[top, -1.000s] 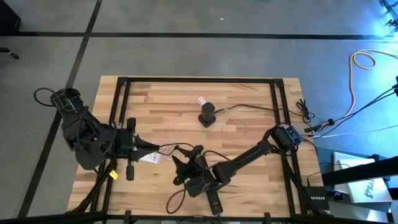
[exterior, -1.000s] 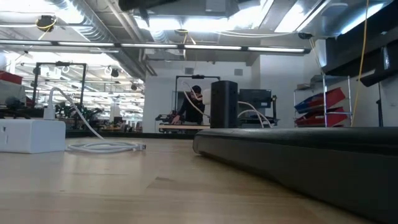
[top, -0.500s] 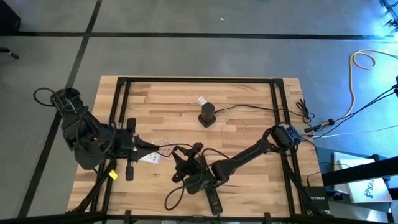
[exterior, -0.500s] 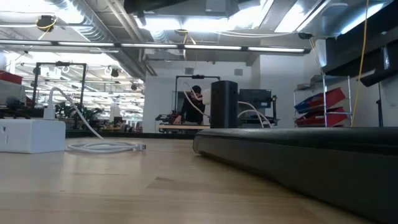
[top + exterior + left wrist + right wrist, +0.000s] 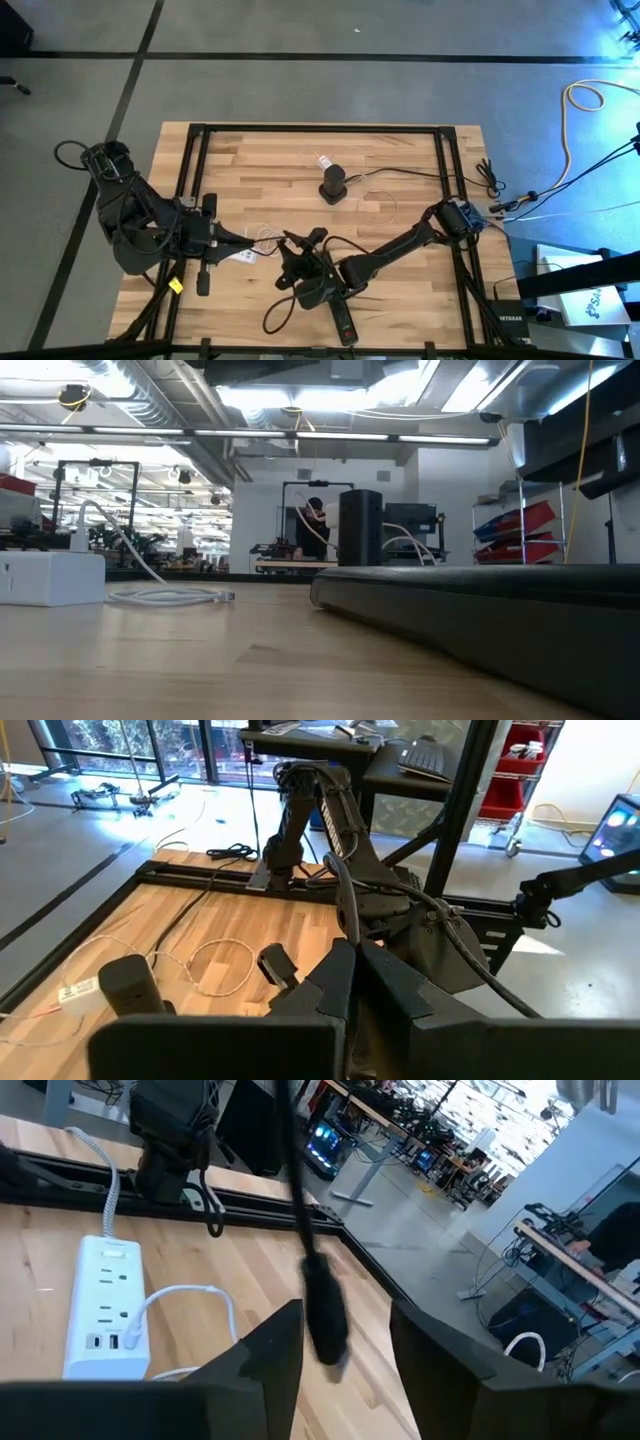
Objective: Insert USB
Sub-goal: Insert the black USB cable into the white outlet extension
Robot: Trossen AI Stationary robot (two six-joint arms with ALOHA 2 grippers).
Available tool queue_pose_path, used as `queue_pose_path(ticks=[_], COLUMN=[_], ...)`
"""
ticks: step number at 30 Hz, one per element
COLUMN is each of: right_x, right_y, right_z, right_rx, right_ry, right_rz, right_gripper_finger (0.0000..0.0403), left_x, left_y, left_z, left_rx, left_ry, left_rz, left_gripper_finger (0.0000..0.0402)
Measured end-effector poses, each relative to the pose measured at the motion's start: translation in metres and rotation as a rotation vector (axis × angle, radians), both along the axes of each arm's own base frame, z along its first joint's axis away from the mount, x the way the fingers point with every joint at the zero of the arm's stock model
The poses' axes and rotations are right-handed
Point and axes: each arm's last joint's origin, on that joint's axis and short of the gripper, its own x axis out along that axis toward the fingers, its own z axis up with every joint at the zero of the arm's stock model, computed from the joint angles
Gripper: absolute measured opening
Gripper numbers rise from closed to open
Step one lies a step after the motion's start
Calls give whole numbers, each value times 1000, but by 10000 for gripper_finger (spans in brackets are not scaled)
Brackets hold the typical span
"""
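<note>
- The white power strip (image 5: 103,1308) lies flat on the wooden counter (image 5: 400,190), a white cable (image 5: 195,1295) plugged in.
- The right gripper (image 5: 345,1355), part open, hangs near it, a black plug (image 5: 323,1308) between its fingers.
- The left gripper (image 5: 357,970) is closed.

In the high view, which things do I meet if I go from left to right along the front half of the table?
Left gripper → white power strip → right gripper → right arm's base.
</note>
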Motion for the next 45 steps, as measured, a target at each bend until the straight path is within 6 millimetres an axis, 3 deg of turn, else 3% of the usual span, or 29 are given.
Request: queue_pose_path(ticks=[12,30,45], right_x=[0,1,2], right_y=[1,2,2], right_z=[0,2,3], right_rx=[17,32,38], right_ry=[0,-24,-39], right_rz=[25,34,33], right_gripper_finger=[72,81,110], left_x=[0,0,0], left_y=[0,0,0], left_z=[-1,-1,-1], left_rx=[10,9,10], left_ry=[7,7,7], left_rz=[0,0,0], left_gripper_finger=[1,1,1])
